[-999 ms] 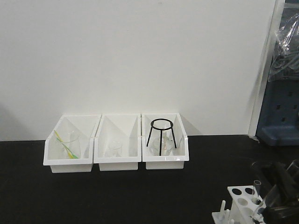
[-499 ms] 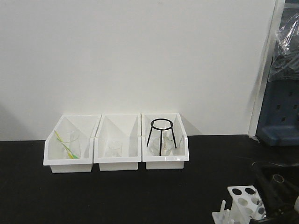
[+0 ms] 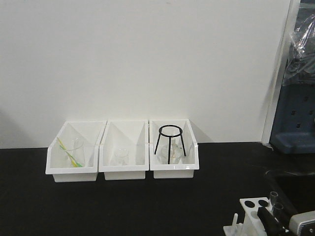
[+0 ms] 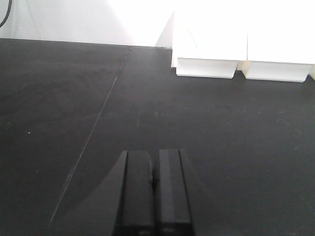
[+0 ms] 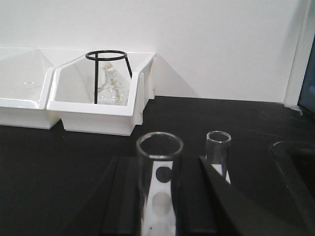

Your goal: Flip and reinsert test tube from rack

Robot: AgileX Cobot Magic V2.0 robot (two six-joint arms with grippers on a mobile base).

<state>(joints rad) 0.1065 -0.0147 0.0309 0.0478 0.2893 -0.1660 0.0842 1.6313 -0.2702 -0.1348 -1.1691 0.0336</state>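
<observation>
My right hand (image 5: pixel 159 169) is clamped on the test tube (image 5: pixel 158 152), one dark finger pressed to each side of the glass. The tube stands upright with its open mouth up. The round holes of the rack (image 3: pixel 252 212) show through the glass, but I cannot tell whether the tube's lower end sits in one of them. The rack is at the near right corner of the surface (image 4: pixel 74 98), with its short pegs on its left side. A second tube (image 5: pixel 218 150) stands upright just to the right of the one I hold, also mouth up.

My left hand (image 4: pixel 153 158) has its fingers pressed together with nothing between them. It hangs over bare black surface, well apart from the rack.

Three white open-front bins stand side by side along the far edge, left of the middle. The left bin (image 3: pixel 74 174) holds a clear beaker (image 3: pixel 76 147) with a yellow-green stick (image 3: pixel 67 152) leaning in it. The middle bin (image 3: pixel 124 173) holds a smaller beaker (image 3: pixel 121 157). The right bin (image 3: pixel 174 172) holds a black tripod stand (image 3: pixel 169 147) with a glass flask (image 5: pixel 109 88) under its ring.

A plain white wall (image 3: pixel 147 59) rises behind the bins. A dark blue unit (image 3: pixel 295 123) stands past the far right corner.
</observation>
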